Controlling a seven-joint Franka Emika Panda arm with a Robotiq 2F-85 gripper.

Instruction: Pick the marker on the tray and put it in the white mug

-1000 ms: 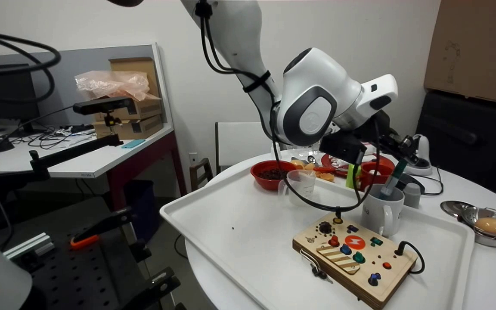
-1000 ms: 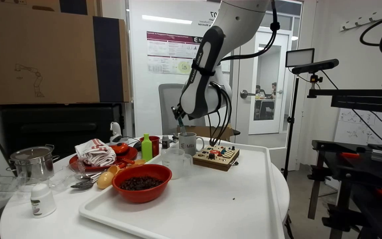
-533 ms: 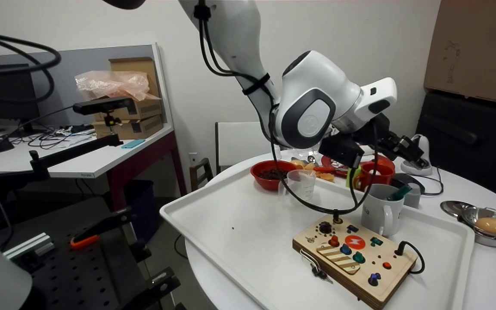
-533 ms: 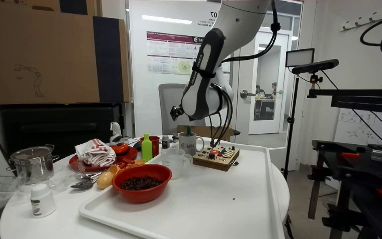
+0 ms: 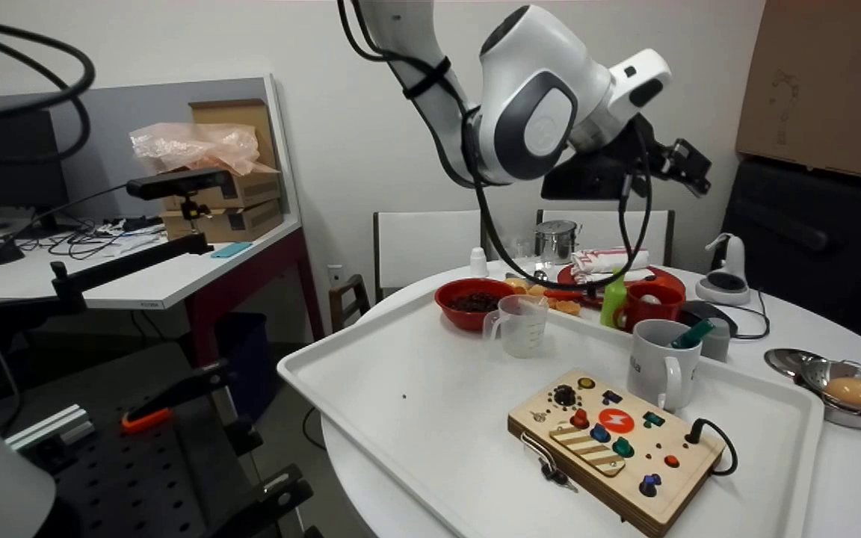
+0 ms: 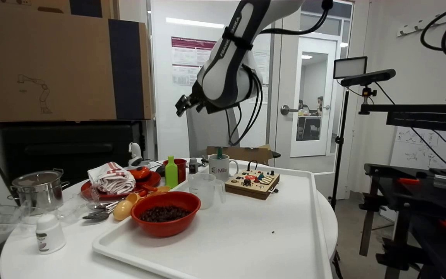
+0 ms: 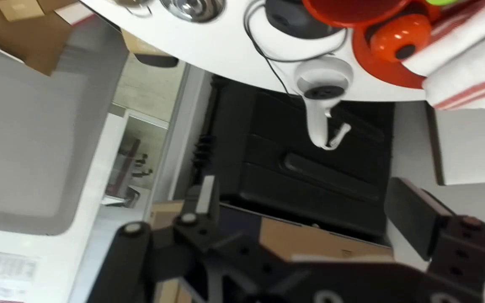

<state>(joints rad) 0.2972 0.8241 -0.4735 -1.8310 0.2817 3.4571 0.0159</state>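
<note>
The white mug (image 5: 653, 373) stands upright at the far side of the white tray (image 5: 415, 426). Inside it leans the marker (image 5: 693, 334), its teal end poking above the rim; the lower part is hidden by the mug wall. In an exterior view the marker (image 6: 219, 152) also shows over the mug (image 6: 218, 170). My gripper (image 7: 303, 195) is open in the wrist view, its fingers wide apart with nothing between them. It hangs high above the table, well clear of the mug, as both exterior views show. Neither mug nor marker appears in the wrist view.
Beside the mug lies a wooden button board (image 5: 610, 441) with a cable. A clear measuring cup (image 5: 520, 326) and a red bowl (image 6: 165, 217) of dark beans sit on the tray. Beyond its rim stand a green bottle (image 6: 171, 172), a red cup (image 5: 651, 305) and a towel (image 6: 110, 178).
A second ago my gripper was at the marker's upper end over the mug. It let go, the marker sank lower into the mug, and the arm rose up and away.
</note>
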